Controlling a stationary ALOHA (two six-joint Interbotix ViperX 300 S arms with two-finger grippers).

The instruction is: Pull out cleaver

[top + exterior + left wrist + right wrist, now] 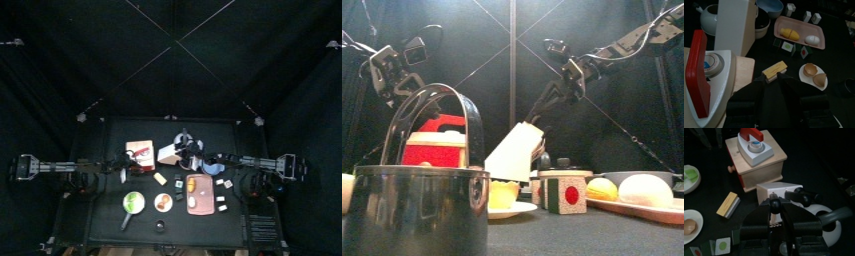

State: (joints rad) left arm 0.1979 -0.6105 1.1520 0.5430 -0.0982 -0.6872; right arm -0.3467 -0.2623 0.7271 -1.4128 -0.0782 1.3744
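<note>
The cleaver has a black handle (803, 195), and its blade is in a white knife block. It stands tilted beside the wooden box (757, 163), which carries a red-handled piece on top. In the front view the knife block leans up to the right of the box (436, 142). In the top view the cleaver (171, 153) is just right of the box (139, 152). My right gripper (774, 204) is shut on the cleaver at the handle. My left gripper (777, 87) rests shut, beside the box, and holds nothing.
A pink tray (817, 44) holds a corn cob and an egg. Around it are a plate with brown egg halves (814, 75), a yellow block (774, 70), a white teapot (711, 17) and small cubes. A steel pot (416, 210) stands at the front edge.
</note>
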